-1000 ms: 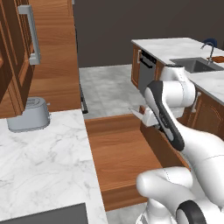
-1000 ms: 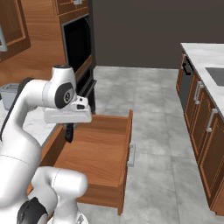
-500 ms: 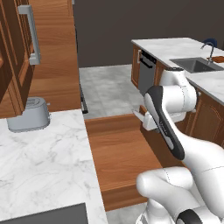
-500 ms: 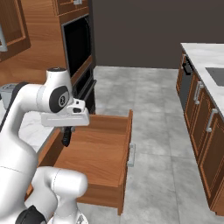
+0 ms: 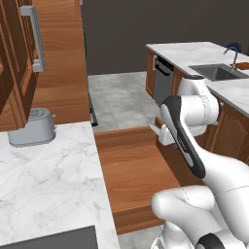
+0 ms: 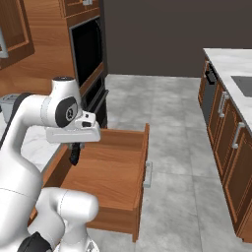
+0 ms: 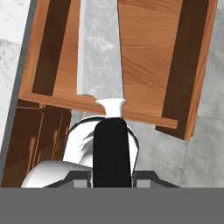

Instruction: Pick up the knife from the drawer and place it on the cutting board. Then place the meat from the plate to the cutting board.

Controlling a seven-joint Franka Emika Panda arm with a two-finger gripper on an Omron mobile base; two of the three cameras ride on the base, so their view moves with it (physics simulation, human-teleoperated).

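Note:
In the hand view my gripper (image 7: 112, 176) is shut on the knife (image 7: 99, 57). Its black handle sits between the jaws and its silver blade points away over the drawer (image 7: 151, 57). The drawer (image 6: 106, 172) of reddish-brown wood stands pulled out below the counter, with a bare flat inside. From the right base view the gripper (image 6: 75, 150) hangs above the drawer's left side, close to the counter edge. The left base view shows the drawer (image 5: 136, 170) beside my arm. The cutting board, the plate and the meat are out of view.
A grey toaster (image 5: 31, 127) stands on the white marble counter (image 5: 48, 180) left of the drawer. A dark wall oven (image 6: 88, 54) is beyond it. Across the grey floor runs an island counter (image 5: 194, 51) with a sink (image 5: 216, 73) and wooden cabinets (image 6: 229, 142).
The hand has shifted a little toward the counter side above the drawer, with the knife still in its grip. The drawer has not moved.

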